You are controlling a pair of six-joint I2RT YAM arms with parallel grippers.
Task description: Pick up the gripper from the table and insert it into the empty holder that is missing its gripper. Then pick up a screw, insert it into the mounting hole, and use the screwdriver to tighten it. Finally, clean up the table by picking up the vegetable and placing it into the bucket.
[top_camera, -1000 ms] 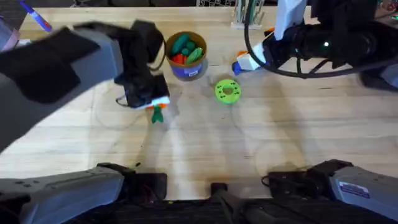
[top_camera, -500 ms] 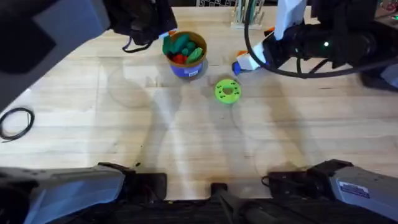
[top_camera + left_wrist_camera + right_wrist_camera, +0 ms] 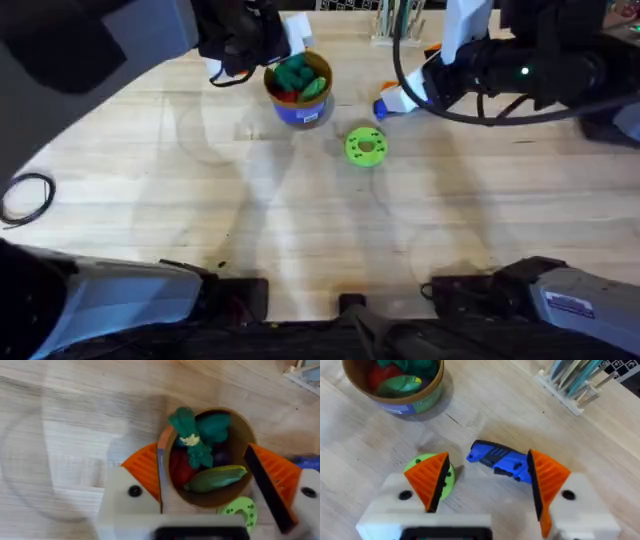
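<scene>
Above the bucket (image 3: 235,495), the open left hand (image 3: 207,477) hovers.

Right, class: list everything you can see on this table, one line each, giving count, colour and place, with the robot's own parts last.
Bucket: one, dark blue with tan rim, far centre of table.
Toy vegetables: several, green and red, inside the bucket.
Disc: one, lime green with a hole, right of the bucket.
Screwdriver: one, blue, lying right of the disc.
Cable loop: one, black, left edge.
Left claw: open, above the bucket.
Right claw: open, over the screwdriver.
</scene>
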